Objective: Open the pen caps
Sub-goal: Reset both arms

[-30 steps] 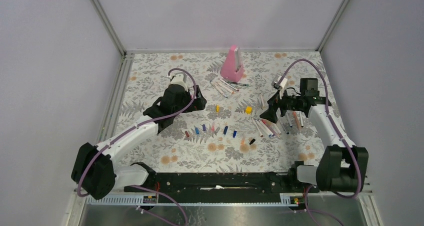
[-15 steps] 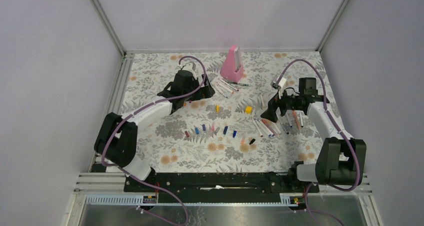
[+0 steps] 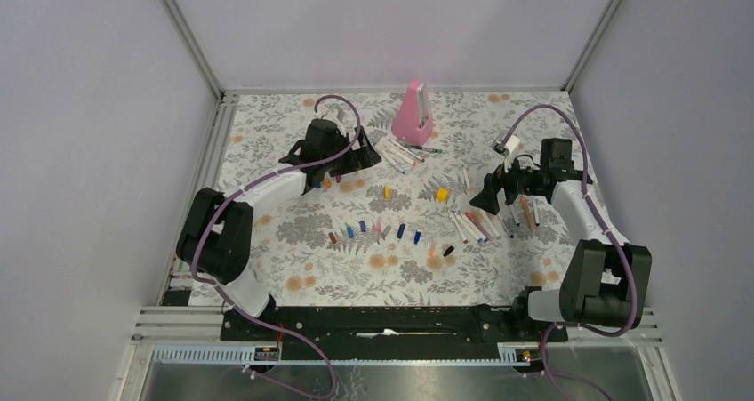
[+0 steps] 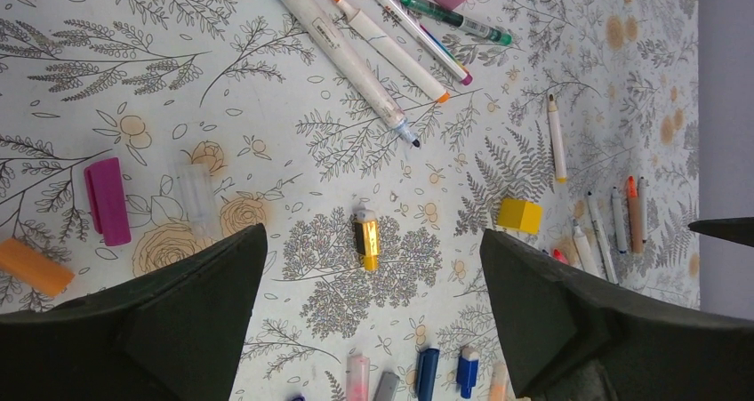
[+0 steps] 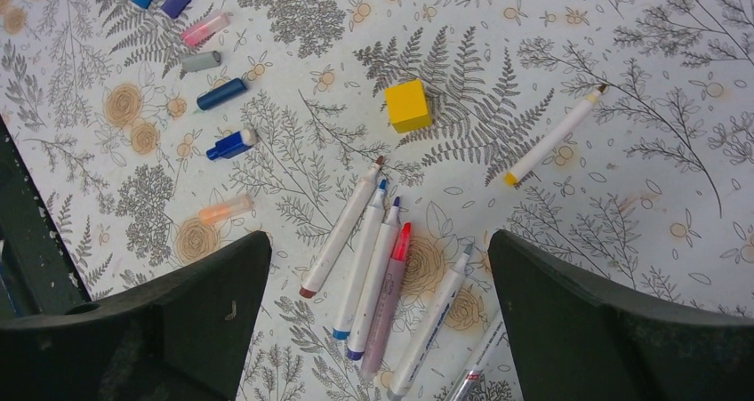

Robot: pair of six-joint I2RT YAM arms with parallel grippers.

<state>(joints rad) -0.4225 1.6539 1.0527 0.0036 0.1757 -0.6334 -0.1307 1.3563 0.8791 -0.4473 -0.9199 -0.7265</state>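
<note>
We list the left gripper [image 4: 373,234], jaws spread wide and empty, hanging over the upper centre of the table [image 3: 267,121], near a fan of white pens [image 4: 351,50]. The right gripper [image 5: 380,236], likewise spread and empty, hangs above a tight bundle of pens [image 5: 369,259] at the right. Most of the pen caps [image 3: 378,230] appear to be off already. They lie in a loose row across the middle of the top view, with a purple cap [image 4: 107,201], an orange cap [image 4: 31,266] and a yellow-and-black cap [image 4: 365,241] scattered under the left wrist. Hazards, as we judge them:

- The bundled pens touch side by side, so a descending finger could catch two barrels or push the lot askew.
- Round barrels and caps roll readily on the flat table, and a nudge could send them into the row.
- A green pen [image 4: 453,20] by the pink wedge [image 3: 413,115] may yet carry its cap, though we cannot tell. A pull by one arm alone would only drag it.
</note>
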